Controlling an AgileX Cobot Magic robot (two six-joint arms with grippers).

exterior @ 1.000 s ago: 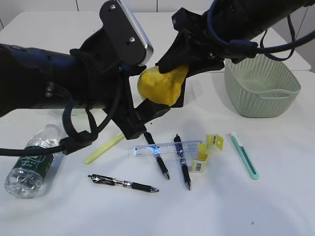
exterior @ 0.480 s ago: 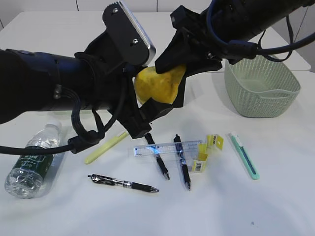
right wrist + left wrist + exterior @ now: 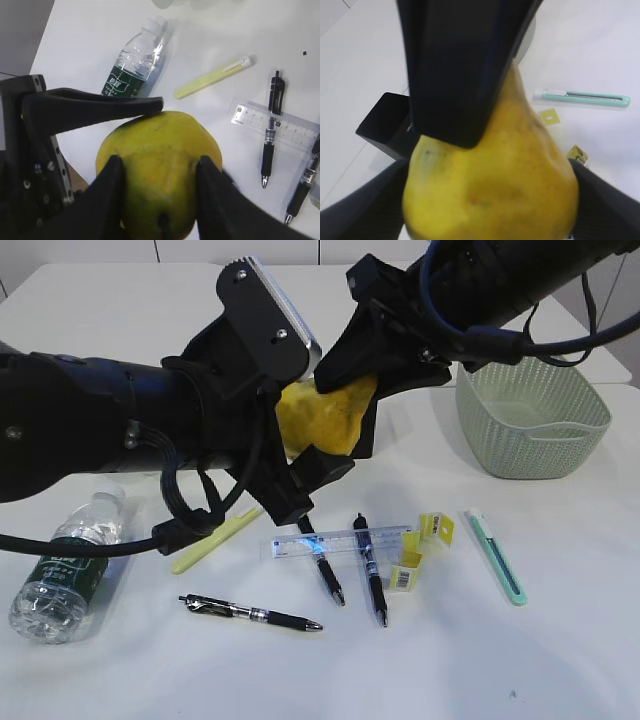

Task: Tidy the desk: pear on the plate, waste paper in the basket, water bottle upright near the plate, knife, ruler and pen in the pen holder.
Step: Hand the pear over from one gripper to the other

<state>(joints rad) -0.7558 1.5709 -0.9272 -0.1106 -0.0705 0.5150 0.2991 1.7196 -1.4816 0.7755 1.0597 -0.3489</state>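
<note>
The yellow pear [image 3: 322, 418] hangs above the desk [image 3: 560, 660], with my right gripper [image 3: 159, 195] shut on its sides near the stem. My left gripper [image 3: 490, 200] is open wide, one finger on each side of the pear [image 3: 490, 190]. The water bottle [image 3: 65, 570] lies on its side at the left. The ruler [image 3: 335, 540], three black pens [image 3: 250, 612], the teal knife [image 3: 495, 555] and the waste paper [image 3: 420, 545] lie in front. The basket [image 3: 530, 420] stands at the right. The pen holder [image 3: 387, 125] is behind the pear. My left arm hides the plate.
A yellow highlighter [image 3: 210, 540] lies beside the bottle. Both arms cross over the middle of the desk, my left arm low over its left half. Two of the pens [image 3: 370, 570] lie across the ruler.
My left arm has slid a little to the right, bringing its fingers closer round the pear. The right gripper and the pear have stayed in place.
</note>
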